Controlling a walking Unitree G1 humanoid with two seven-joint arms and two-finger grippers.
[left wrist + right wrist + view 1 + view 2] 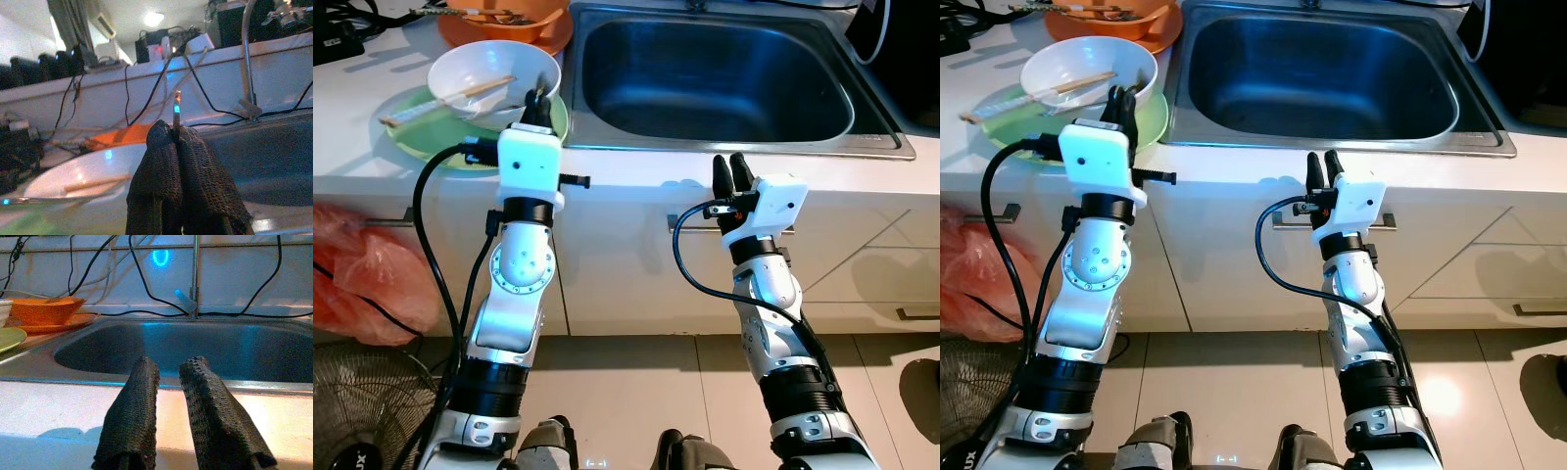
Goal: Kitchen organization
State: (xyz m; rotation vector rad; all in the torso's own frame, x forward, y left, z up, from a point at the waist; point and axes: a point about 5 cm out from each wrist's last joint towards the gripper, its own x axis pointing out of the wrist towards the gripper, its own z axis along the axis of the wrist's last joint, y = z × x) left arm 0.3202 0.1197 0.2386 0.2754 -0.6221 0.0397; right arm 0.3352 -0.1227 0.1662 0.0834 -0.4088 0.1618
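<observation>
Nearest the robot is a pale tiled floor (636, 382), with a crumpled red plastic bag (357, 279) at the left against the white cabinet fronts (617, 264) and the black grille of a floor fan (362, 411) at the near-left corner.

The two silver arms rise in front of the cabinets. The right gripper (731, 173) is held up at the near edge of the white countertop (636, 171), just in front of the stainless steel sink basin (715, 73). Its two black fingers (132, 416) stand slightly apart with a narrow gap between them, and nothing is held there.

To the left, the left gripper (539, 101) reaches over the counter's near edge to the dishes beside the sink. Its fingers (161, 181) are pressed together, pinching a thin metal utensil handle (177, 110) that sticks up between the tips. What lies at the utensil's lower end is hidden by the fingers.

Just beyond that gripper sits a round white bowl (489, 73) resting on a pale green plate (421, 132). A pair of wooden chopsticks (460, 95) lies tilted across the bowl, one end over the plate's left rim.

Farther back is an orange bowl (504, 24) on an orange plate, with more utensils in it. At the far side of the sink stands a slim metal tap (195, 274), with black cables (142, 279) hanging along the wall behind.
</observation>
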